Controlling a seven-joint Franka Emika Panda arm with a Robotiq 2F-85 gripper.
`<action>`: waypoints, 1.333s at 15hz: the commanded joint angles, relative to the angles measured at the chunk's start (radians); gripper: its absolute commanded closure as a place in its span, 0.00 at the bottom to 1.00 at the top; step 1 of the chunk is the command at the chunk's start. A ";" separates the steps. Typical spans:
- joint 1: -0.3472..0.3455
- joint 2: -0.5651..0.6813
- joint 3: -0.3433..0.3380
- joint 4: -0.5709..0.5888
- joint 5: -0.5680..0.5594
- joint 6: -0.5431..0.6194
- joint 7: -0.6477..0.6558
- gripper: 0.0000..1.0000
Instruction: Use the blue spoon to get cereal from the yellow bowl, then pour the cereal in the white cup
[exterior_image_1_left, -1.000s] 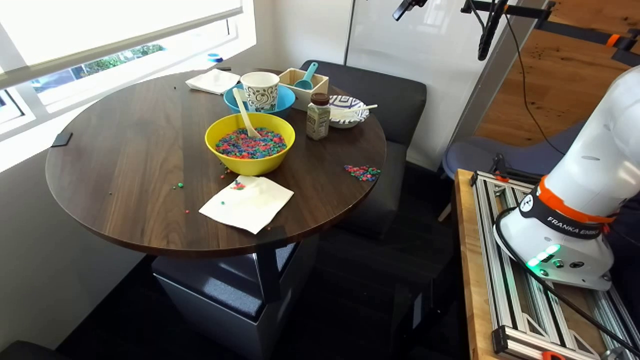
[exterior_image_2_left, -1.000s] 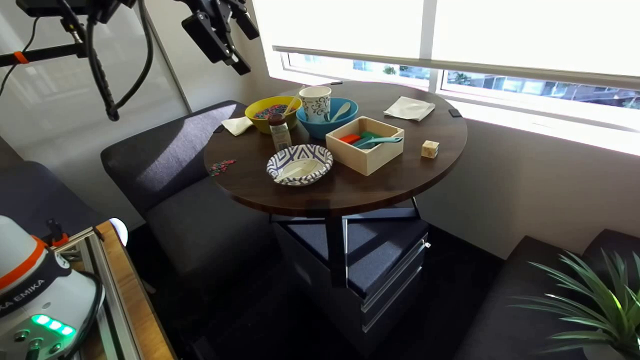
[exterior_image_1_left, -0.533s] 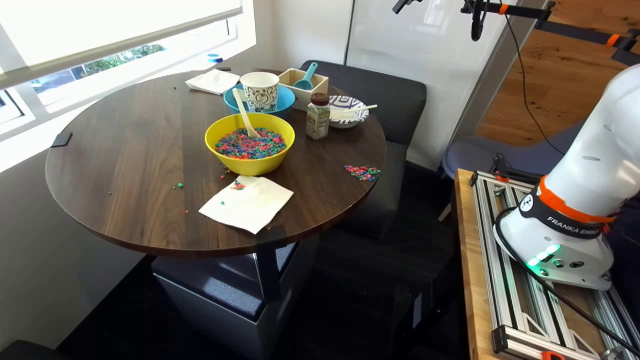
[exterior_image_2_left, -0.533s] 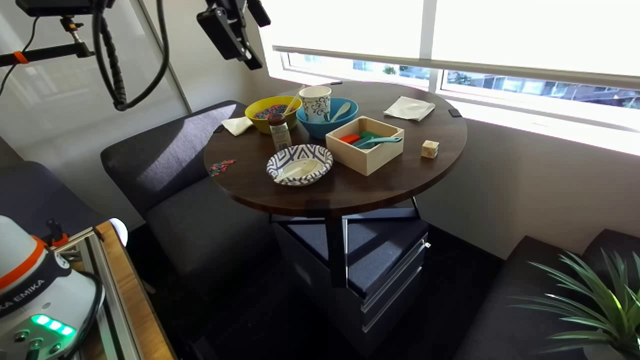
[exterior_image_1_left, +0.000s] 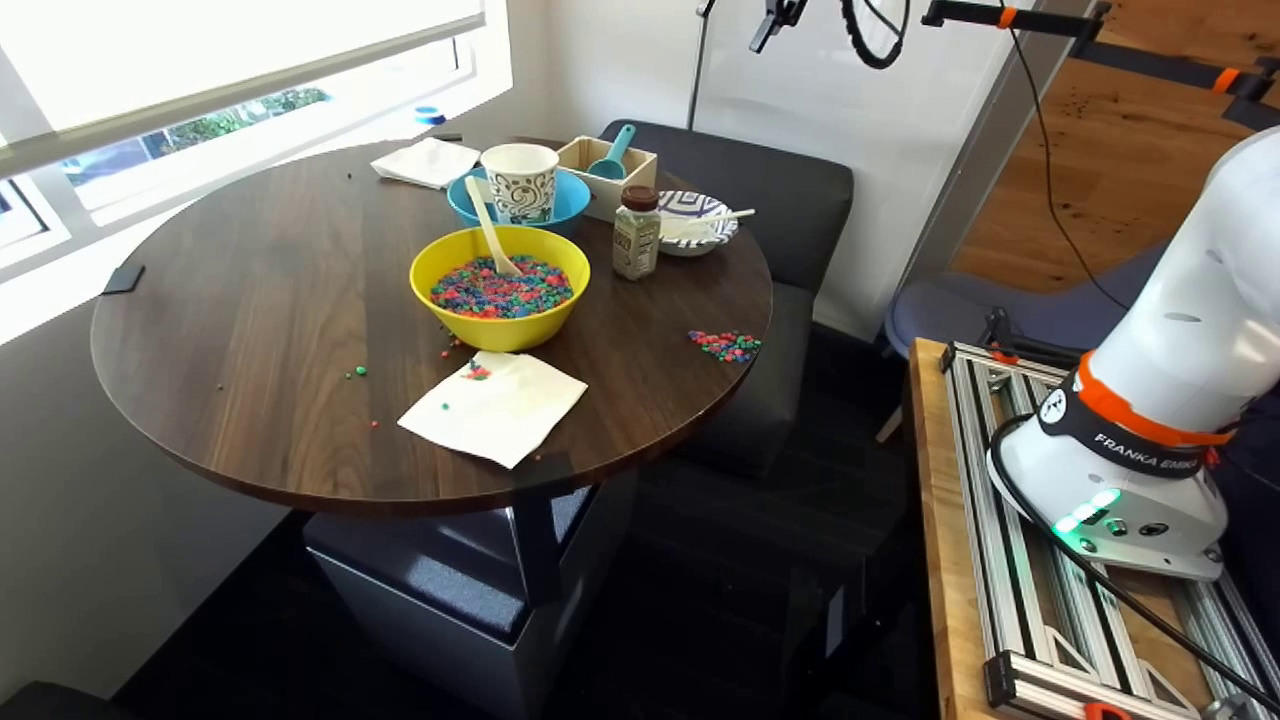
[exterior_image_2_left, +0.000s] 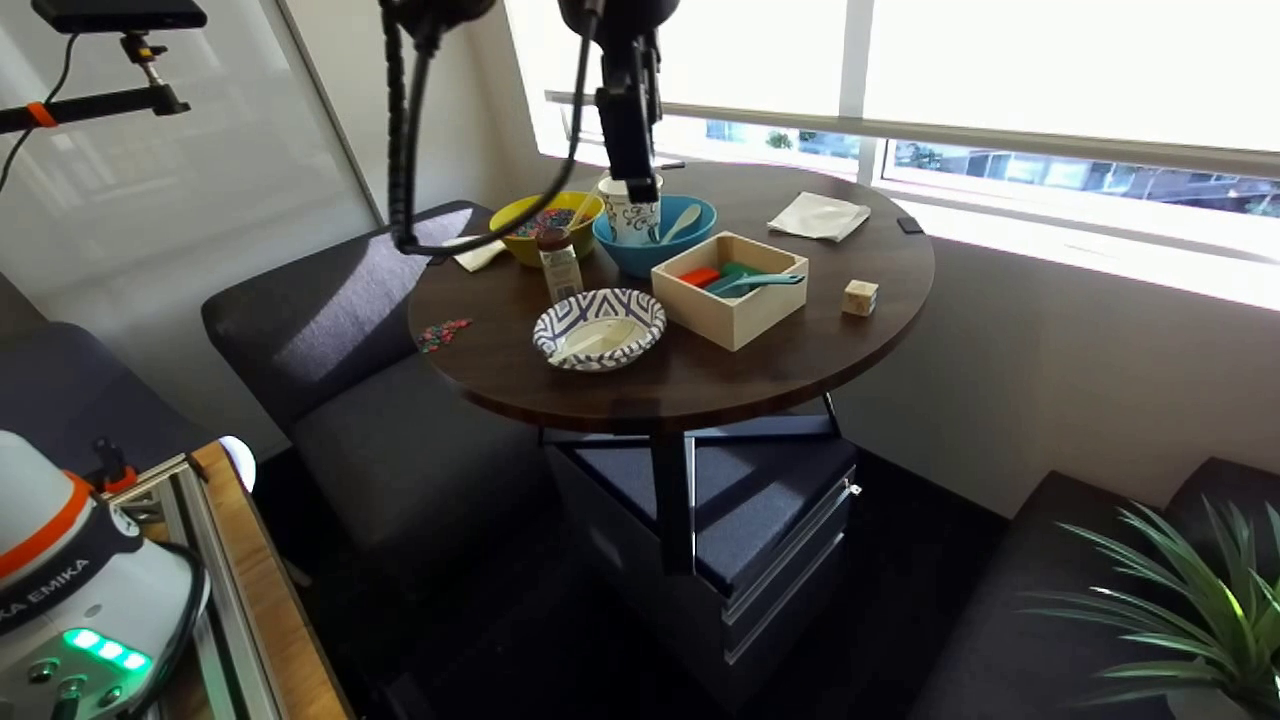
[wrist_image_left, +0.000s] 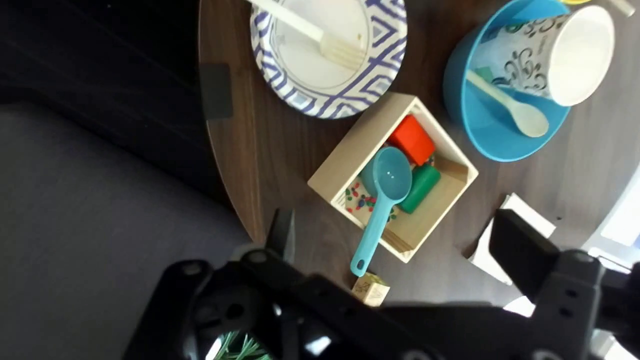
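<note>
The blue spoon (wrist_image_left: 372, 232) is light turquoise. Its scoop lies in a wooden box (wrist_image_left: 345, 157) and its handle sticks out over the wall. It shows in both exterior views (exterior_image_1_left: 618, 150) (exterior_image_2_left: 770, 281). My gripper (wrist_image_left: 400, 240) is open and empty, above the table, with the spoon handle between its fingertips in the wrist view. It shows partly in an exterior view (exterior_image_2_left: 632, 140). The yellow bowl (exterior_image_1_left: 520, 335) holds multicoloured cereal (exterior_image_1_left: 490, 295) and a cream spoon (exterior_image_1_left: 490, 230). The white cup (exterior_image_1_left: 520, 185), with a dark swirl pattern, stands in a blue bowl (exterior_image_1_left: 573, 200).
The box also holds a red block (wrist_image_left: 412, 140) and a green cylinder (wrist_image_left: 421, 189). A patterned dish (exterior_image_2_left: 600, 330) with a fork, a jar (exterior_image_1_left: 637, 235) and a wooden cube (exterior_image_2_left: 860, 298) stand nearby. Napkins (exterior_image_1_left: 495, 410) (exterior_image_2_left: 818, 217) and spilled cereal (exterior_image_1_left: 725, 346) lie on the table.
My gripper has moved over the table, rightward and lower in an exterior view, and has turned so its fingers overlap there. The objects on the table have not moved.
</note>
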 joint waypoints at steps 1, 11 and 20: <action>-0.044 0.050 0.040 0.036 -0.003 0.009 0.004 0.00; -0.158 0.262 0.022 0.220 0.323 -0.183 -0.313 0.00; -0.424 0.742 0.134 0.673 0.524 -0.653 -0.323 0.00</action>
